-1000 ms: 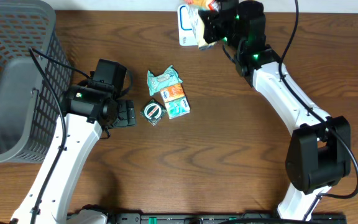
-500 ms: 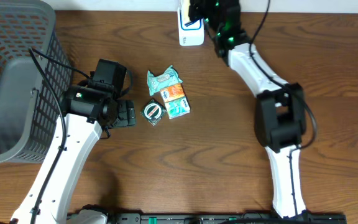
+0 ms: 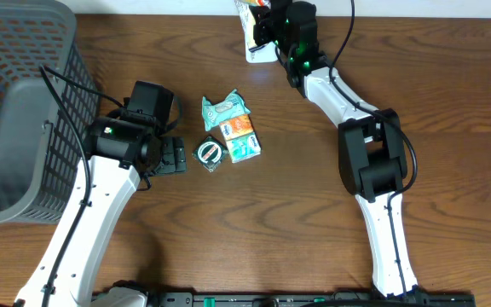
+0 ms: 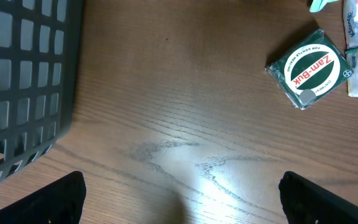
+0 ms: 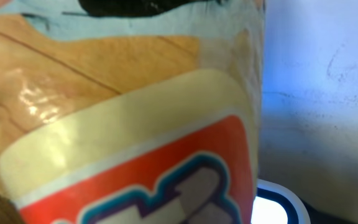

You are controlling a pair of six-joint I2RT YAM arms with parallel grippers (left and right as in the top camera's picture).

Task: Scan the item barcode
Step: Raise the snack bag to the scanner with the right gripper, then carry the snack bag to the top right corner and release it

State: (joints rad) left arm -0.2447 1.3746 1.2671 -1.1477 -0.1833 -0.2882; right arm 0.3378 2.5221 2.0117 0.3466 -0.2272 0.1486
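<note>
- Right end effector (image 3: 271, 21): clenched on a snack packet (image 5: 135, 124); the fingers themselves are hidden behind the packet in the right wrist view.
- Snack packet: cream, tan and red-orange wrapper, held off the worktop (image 3: 314, 213) at its far edge, just over the scanner (image 3: 258, 54); it fills almost the whole right wrist view.
- Scanner: white body with blue trim, at the far edge of the worktop, partly covered by the packet and end effector.
- Left end effector (image 3: 174, 156): released, fingers spread wide, grasping nothing, high over bare wood.
- Zam-Buk tin (image 4: 307, 68): green, flat on the worktop, just beside the left end effector.
- Teal wipes pack (image 3: 224, 109), orange packet (image 3: 240, 126), tissue pack (image 3: 245, 148): clustered next to the tin.
- Basket (image 3: 24, 102): grey mesh, far left.
</note>
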